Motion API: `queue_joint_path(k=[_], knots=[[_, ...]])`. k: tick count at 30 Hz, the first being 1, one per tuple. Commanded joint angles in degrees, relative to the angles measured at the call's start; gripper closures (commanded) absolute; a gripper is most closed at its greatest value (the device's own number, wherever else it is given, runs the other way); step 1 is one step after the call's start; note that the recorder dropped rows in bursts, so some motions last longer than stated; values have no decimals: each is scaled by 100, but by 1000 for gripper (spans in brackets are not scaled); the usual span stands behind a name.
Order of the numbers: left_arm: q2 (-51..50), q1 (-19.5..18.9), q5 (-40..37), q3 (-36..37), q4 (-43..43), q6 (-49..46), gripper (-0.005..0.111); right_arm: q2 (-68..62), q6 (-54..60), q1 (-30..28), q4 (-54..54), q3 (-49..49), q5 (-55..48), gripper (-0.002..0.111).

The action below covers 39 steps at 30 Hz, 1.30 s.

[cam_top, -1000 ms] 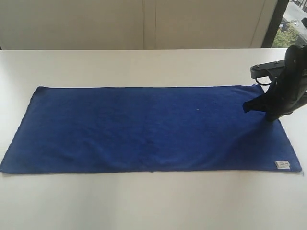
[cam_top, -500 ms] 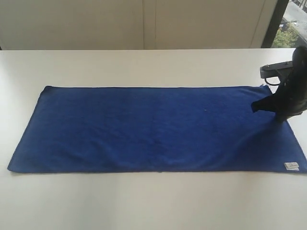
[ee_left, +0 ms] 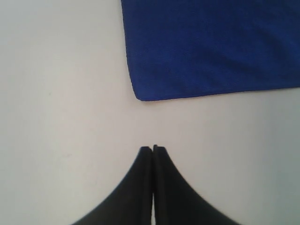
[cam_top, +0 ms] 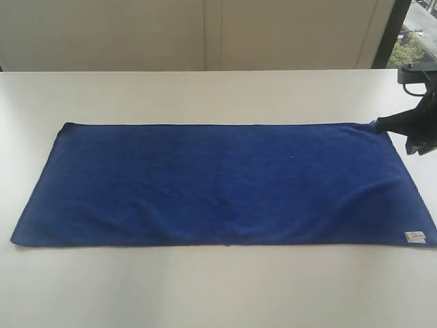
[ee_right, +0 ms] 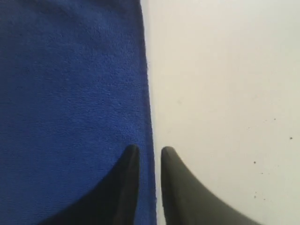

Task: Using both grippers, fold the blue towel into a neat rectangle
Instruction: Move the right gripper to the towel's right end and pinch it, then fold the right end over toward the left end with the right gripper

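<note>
The deep-blue rectangular microfibre towel point(cam_top: 212, 184) lies flat on the white table point(cam_top: 205, 294), lengthwise left to right, its small white tag point(cam_top: 414, 237) at the near right corner. The black pincer right gripper point(cam_top: 379, 125) hovers above its right edge.

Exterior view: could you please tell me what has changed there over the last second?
The right gripper moved right and up, from the right end of the blue towel to above its right edge; the towel slid slightly rightward with it at first. The jaws now stand apart, apparently letting go. The towel stays flat and unfolded, tag at its near right corner.
</note>
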<state>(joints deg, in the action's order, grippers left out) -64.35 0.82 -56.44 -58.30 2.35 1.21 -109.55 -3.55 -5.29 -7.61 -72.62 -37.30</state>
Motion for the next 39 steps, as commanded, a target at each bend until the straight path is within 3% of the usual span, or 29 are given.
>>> queue_joint_path(k=[1, 4, 16, 19, 24, 28, 39], knots=[[46, -14, -56, 29, 31, -3, 107, -226, 68, -49, 13, 6, 49, 71], [46, -14, -56, 29, 31, -3, 107, -354, 68, -49, 26, 6, 93, 63], [46, -14, -56, 29, 31, -3, 107, -704, 68, -49, 41, 6, 219, 64], [46, -14, -56, 29, 31, -3, 107, -732, 68, -49, 41, 6, 178, 71], [46, -14, -56, 29, 31, -3, 107, -732, 81, -49, 41, 6, 113, 95], [46, -14, -56, 29, 31, -3, 107, -732, 81, -49, 41, 6, 113, 108], [46, -14, -56, 29, 31, -3, 107, -546, 80, -200, -187, -272, -147, 108]])
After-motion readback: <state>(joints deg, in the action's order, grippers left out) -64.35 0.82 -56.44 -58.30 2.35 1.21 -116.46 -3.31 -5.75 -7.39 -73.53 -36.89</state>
